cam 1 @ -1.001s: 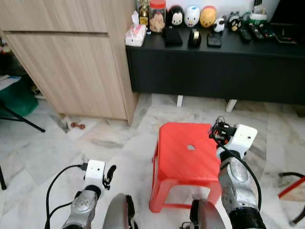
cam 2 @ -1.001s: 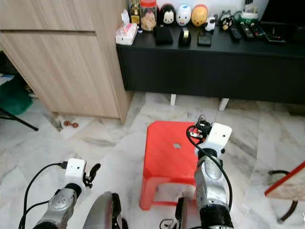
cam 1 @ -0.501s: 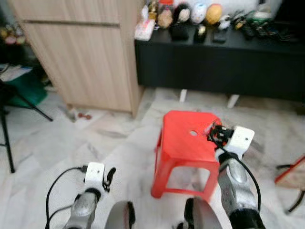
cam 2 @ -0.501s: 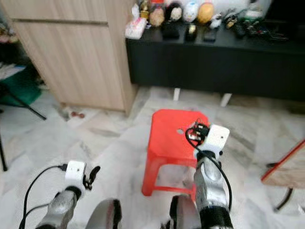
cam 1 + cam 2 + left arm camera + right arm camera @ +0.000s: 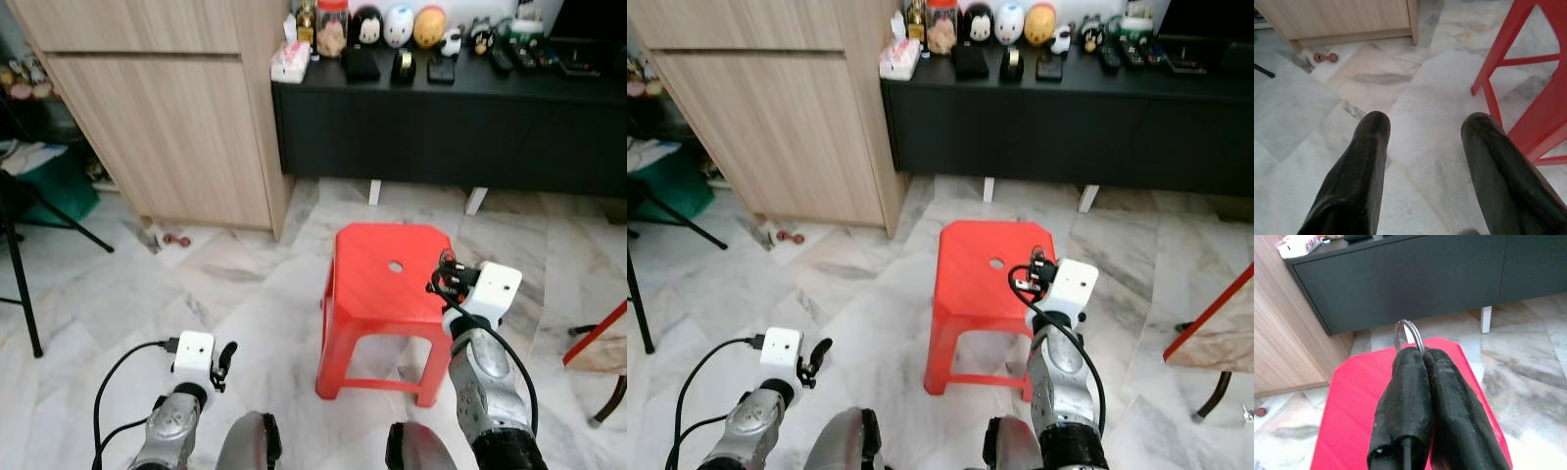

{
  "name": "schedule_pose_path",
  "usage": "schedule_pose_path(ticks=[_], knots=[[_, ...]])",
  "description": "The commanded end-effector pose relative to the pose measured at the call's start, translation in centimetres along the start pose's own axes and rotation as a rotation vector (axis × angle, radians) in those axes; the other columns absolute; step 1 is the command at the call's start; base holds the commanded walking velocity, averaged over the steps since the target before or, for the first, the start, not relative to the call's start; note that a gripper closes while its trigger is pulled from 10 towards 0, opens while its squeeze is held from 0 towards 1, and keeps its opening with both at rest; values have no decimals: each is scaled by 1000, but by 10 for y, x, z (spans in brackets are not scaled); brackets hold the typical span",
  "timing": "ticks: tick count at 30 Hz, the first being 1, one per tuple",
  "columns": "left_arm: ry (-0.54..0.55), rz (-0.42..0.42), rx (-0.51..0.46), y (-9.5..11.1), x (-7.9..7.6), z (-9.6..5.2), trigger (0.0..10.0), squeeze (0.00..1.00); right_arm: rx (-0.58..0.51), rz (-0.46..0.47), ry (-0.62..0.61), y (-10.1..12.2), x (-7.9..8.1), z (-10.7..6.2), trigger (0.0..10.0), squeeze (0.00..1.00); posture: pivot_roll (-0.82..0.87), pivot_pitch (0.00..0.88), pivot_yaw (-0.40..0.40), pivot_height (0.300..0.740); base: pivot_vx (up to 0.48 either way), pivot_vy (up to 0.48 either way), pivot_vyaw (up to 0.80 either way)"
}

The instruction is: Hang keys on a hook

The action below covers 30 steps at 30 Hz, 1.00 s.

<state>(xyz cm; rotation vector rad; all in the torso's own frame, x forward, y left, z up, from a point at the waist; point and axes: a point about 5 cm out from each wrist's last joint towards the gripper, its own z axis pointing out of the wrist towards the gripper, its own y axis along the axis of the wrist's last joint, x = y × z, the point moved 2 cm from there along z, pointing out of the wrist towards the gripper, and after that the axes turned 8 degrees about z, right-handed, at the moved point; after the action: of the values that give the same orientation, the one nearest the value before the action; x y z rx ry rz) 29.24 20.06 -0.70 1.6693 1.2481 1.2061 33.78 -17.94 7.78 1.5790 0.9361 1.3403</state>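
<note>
My right gripper [image 5: 1418,354] is shut on a metal key ring [image 5: 1408,334], whose loop pokes out past the fingertips. In the eye views that right gripper [image 5: 441,277] is raised over the right side of a red plastic stool [image 5: 377,284]. My left gripper [image 5: 1420,128] hangs low at the left over the marble floor, open, with nothing between its fingers [image 5: 1369,142]. In the left eye view the left gripper [image 5: 226,354] sits beside its white wrist block. I can make out no hook.
A long black cabinet [image 5: 441,117] stands ahead, its top crowded with figurines and small items. A light wooden cupboard [image 5: 167,108] stands at the left. A small brown object [image 5: 176,238] lies on the floor by the cupboard. A black stand leg [image 5: 24,294] is far left.
The camera has drawn back and lifted, so the stool and cabinet appear farther off. The right gripper stays shut on the key ring; the left arm hangs as before.
</note>
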Motion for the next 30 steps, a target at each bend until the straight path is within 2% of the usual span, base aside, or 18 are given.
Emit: schedule_pose_path(ticks=[1, 8, 11, 21, 25, 27, 30], knots=[[13, -2, 21, -4, 3, -1, 10000, 0, 2, -11, 13, 1, 5, 1, 10000, 0, 56, 92, 22, 694, 0, 0, 0], [25, -15, 23, -5, 6, -2, 10000, 0, 1, -7, 1, 0, 2, 1, 10000, 0, 53, 90, 22, 724, 0, 0, 0], [64, -49, 37, -8, 12, -3, 10000, 0, -1, -7, -4, 0, 2, 0, 10000, 0, 52, 87, 21, 739, 0, 0, 0], [51, -37, 73, -15, 10, -6, 10000, 0, 9, 9, -14, -3, 1, 0, 10000, 0, 51, 78, 22, 740, 0, 0, 0], [55, -49, 120, -27, 8, -11, 10000, 0, 48, -40, -32, -13, -10, -4, 10000, 0, 49, 74, 16, 740, 0, 0, 0], [61, -51, 160, -37, 8, -17, 10000, 0, 58, -84, -82, -17, -26, -9, 10000, 0, 54, 72, 7, 740, 0, 0, 0], [64, -53, 189, -43, 9, -20, 10000, 0, 41, -107, -87, -14, -29, -10, 10000, 0, 56, 72, 6, 740, 0, 0, 0]])
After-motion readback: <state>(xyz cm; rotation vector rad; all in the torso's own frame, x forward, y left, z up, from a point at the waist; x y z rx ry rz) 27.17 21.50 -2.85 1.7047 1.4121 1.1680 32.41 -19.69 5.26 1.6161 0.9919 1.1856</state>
